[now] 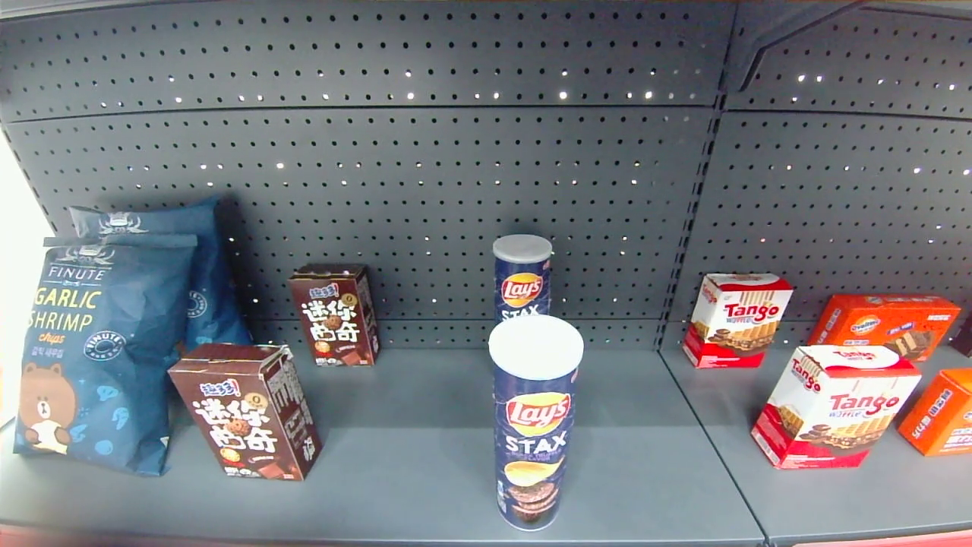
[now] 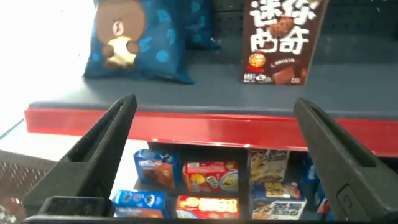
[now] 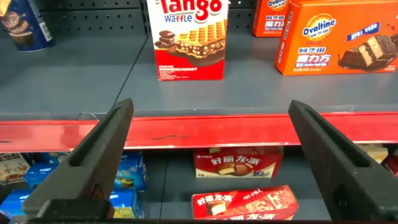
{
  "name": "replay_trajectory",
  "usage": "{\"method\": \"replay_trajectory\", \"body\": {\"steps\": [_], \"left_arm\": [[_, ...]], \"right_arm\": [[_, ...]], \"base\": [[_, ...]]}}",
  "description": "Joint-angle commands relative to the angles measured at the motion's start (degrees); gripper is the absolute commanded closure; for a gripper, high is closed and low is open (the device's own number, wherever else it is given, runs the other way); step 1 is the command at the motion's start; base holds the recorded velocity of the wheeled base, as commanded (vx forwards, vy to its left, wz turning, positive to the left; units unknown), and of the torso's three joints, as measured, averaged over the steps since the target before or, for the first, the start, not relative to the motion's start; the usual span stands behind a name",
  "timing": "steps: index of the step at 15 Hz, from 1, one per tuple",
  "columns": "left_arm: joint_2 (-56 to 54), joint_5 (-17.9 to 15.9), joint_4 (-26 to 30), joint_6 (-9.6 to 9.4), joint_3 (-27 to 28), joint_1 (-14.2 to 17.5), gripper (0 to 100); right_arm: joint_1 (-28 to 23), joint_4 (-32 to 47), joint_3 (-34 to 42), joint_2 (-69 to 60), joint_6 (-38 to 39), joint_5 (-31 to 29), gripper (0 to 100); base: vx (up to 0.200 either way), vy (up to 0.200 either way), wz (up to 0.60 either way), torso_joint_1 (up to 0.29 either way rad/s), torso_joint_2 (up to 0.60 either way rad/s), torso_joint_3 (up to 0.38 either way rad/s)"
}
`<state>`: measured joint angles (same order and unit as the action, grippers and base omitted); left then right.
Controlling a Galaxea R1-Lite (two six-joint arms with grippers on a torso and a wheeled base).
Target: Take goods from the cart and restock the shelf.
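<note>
1. The shelf [image 1: 425, 425] stands part-stocked. Two crisp cans [image 1: 534, 425] line up at its middle, one near the front edge and one at the back panel.
2. Both of my hands carry nothing. The left hand [image 2: 214, 104] hangs spread wide before the red shelf lip [image 2: 74, 118], and the right hand [image 3: 210, 107] is spread just as wide farther along the same lip.
3. By my reading, the restocking is mid-job. Each row holds only two items, bare board lies between the rows, and the next item has yet to be fetched from the cart.
4. To the cans' left are two brown chocolate boxes [image 1: 247, 414], one forward and one at the back. Beyond them, two blue shrimp-chip bags [image 1: 99, 349] lean at the far left end.
5. To the right, past the upright, are two red-and-white wafer boxes [image 1: 835, 403], then orange boxes [image 1: 885, 323] at the far right.
6. The lower shelf [image 3: 174, 180] beneath the lip carries its own packs.
7. I judge that the front can blocks a straight reach to the back of its lane. The bare lanes on either side look open.
</note>
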<state>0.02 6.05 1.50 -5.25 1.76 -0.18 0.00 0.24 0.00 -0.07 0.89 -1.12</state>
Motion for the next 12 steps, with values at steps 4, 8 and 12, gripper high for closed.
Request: {"method": "replay_trajectory", "body": {"steps": [4, 8, 12], "left_arm": [[-0.02, -14.22, -1.06, -1.25, -1.76, -0.08, 0], [-0.02, -5.61, -1.32, 0.24, -1.76, 0.18, 0], [-0.02, -4.90, -1.41, 5.17, -1.76, 0.18, 0]], "right_arm": [[0.00, 0.02, 0.00, 0.07, -0.01, -0.02, 0], [0.00, 0.02, 0.00, 0.07, -0.01, -0.02, 0], [0.00, 0.02, 0.00, 0.07, -0.01, -0.02, 0]], "base": [[0.000, 0.000, 0.00, 0.000, 0.00, 0.000], [0.000, 0.000, 0.00, 0.000, 0.00, 0.000], [0.000, 0.000, 0.00, 0.000, 0.00, 0.000]]}}
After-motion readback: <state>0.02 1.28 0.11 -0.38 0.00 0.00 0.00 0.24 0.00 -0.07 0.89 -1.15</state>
